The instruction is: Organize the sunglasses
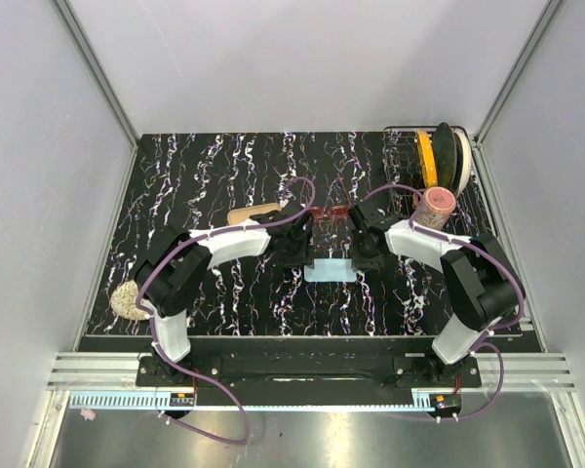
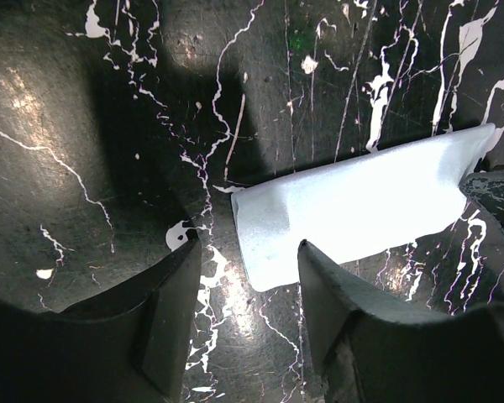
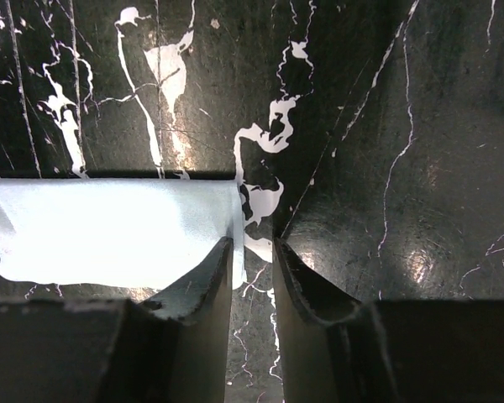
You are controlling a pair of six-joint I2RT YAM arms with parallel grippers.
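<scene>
Left gripper [image 2: 248, 267] is low over the table [image 2: 59, 168], jaws released and standing wide, straddling one end of the light blue cloth [image 2: 361, 210] with nothing held between them. Right gripper [image 3: 252, 252] sits at the cloth's opposite edge, jaws drawn to a slit with bare table showing through. The cloth's edge lies against the finger [image 3: 210, 277] on that side and is not visibly pinched. Judged: one hand per end, so the cloth can be lifted flat or folded (likely to wipe or wrap the glasses). Both arms reach forward, forearms angled inward, wrists pitched down, facing each other. Just beyond the two hands, between them, the sunglasses [image 1: 329, 209] lie on the table — untouched. Past the left wrist is a tan oblong thing [image 1: 252, 213]; far beyond the right hand, a dish rack [image 1: 437, 161].
</scene>
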